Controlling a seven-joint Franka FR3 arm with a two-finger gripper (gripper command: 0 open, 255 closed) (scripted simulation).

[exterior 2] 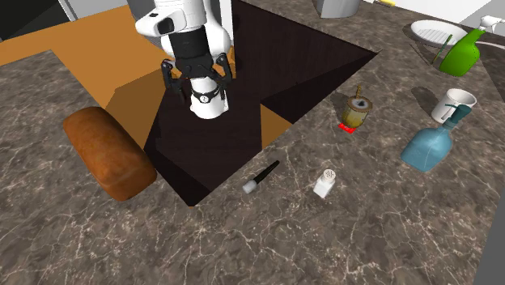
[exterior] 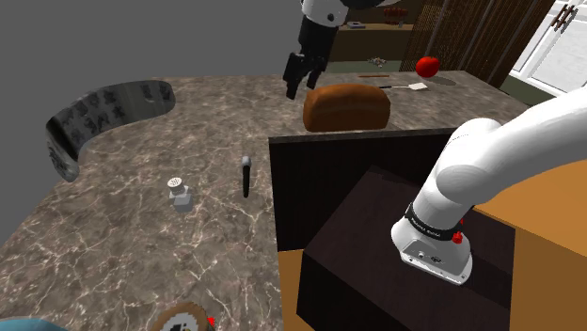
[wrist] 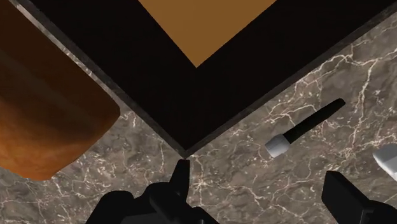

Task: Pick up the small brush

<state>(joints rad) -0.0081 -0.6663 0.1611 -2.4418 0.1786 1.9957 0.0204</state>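
Shoulder view, left to right: I see a white shaker (exterior: 178, 195), then the small brush (exterior: 246, 176) lying flat on the marble counter (exterior: 122, 235) just beside the dark stand (exterior: 357, 202). My gripper (exterior: 299, 86) hangs above, fingers spread wide and empty, near the brown loaf (exterior: 346, 106).

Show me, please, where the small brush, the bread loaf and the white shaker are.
small brush (exterior 2: 267, 172), second exterior view, on its black handle.
bread loaf (exterior 2: 109, 154), second exterior view, on its brown top crust.
white shaker (exterior 2: 324, 186), second exterior view, on its body.
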